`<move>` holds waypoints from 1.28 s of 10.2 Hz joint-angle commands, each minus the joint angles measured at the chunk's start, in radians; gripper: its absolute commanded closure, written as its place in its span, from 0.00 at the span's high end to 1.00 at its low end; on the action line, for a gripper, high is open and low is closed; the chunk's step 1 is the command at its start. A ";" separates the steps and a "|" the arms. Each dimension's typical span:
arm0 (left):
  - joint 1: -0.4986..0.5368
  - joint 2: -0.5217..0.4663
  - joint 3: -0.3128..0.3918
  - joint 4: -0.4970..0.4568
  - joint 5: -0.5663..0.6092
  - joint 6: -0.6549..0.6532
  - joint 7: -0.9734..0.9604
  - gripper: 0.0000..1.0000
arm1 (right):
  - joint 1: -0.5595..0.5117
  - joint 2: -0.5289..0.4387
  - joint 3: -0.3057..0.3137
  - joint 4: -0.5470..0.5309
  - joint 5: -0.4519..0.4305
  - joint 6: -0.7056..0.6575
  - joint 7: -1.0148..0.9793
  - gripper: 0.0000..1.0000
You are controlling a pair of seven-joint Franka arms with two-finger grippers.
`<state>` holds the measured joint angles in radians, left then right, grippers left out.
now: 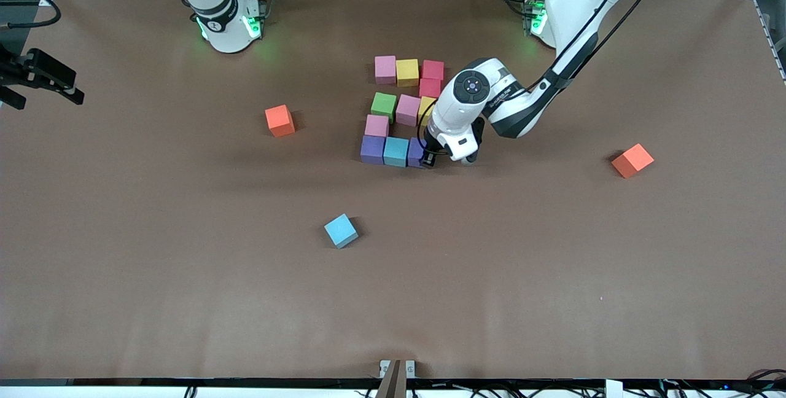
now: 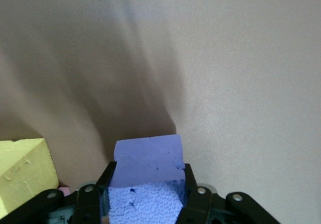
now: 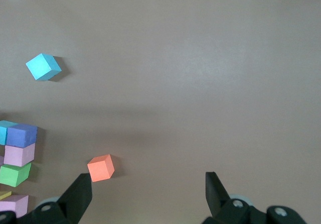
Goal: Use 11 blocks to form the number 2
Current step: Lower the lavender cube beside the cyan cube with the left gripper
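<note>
The blocks stand in a blocky figure at mid-table: pink (image 1: 385, 69), yellow (image 1: 407, 72) and red (image 1: 433, 70) in the farthest row, a red block (image 1: 430, 87) under them, then green (image 1: 384, 105), pink (image 1: 408, 109) and yellow (image 1: 427, 109), then one pink block (image 1: 376, 126). The nearest row has purple (image 1: 373, 148) and light blue (image 1: 396, 152). My left gripper (image 1: 428, 158) is down at that row's end, shut on a second purple block (image 2: 148, 156) beside the light blue one. My right gripper (image 3: 148, 180) hangs open and high over the table, holding nothing.
A loose light blue cube (image 1: 341, 230) lies nearer the front camera than the figure. One orange cube (image 1: 280, 120) sits toward the right arm's end and another (image 1: 632, 160) toward the left arm's end. The left arm's wrist hangs over the yellow block.
</note>
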<state>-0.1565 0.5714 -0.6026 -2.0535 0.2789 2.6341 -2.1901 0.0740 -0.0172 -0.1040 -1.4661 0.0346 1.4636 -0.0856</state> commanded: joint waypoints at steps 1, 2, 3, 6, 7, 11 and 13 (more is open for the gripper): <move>0.009 0.005 -0.003 -0.007 0.013 0.024 0.003 0.00 | -0.006 -0.006 -0.003 -0.005 -0.001 -0.015 0.006 1.00; 0.006 0.010 -0.002 -0.001 0.013 0.026 0.003 0.00 | -0.010 -0.004 -0.005 -0.003 -0.002 -0.014 0.004 1.00; 0.006 0.013 -0.002 0.001 0.013 0.027 0.001 0.00 | -0.007 -0.004 -0.003 -0.003 -0.004 -0.009 0.012 1.00; 0.002 0.022 0.000 0.007 0.013 0.030 0.001 0.00 | -0.016 -0.006 -0.006 0.007 -0.015 -0.011 0.018 1.00; 0.002 0.028 0.000 0.013 0.014 0.030 0.003 0.00 | -0.038 -0.004 -0.013 0.007 0.004 -0.011 0.017 1.00; 0.002 0.041 0.007 0.021 0.019 0.030 0.004 0.00 | -0.040 -0.006 -0.009 0.009 0.007 -0.014 0.018 1.00; 0.002 0.041 0.007 0.021 0.019 0.030 0.006 0.65 | -0.040 -0.007 -0.011 0.009 0.005 -0.015 0.017 1.00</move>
<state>-0.1566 0.6019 -0.5957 -2.0413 0.2789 2.6538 -2.1901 0.0454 -0.0176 -0.1197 -1.4636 0.0292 1.4581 -0.0806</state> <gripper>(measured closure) 0.441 0.000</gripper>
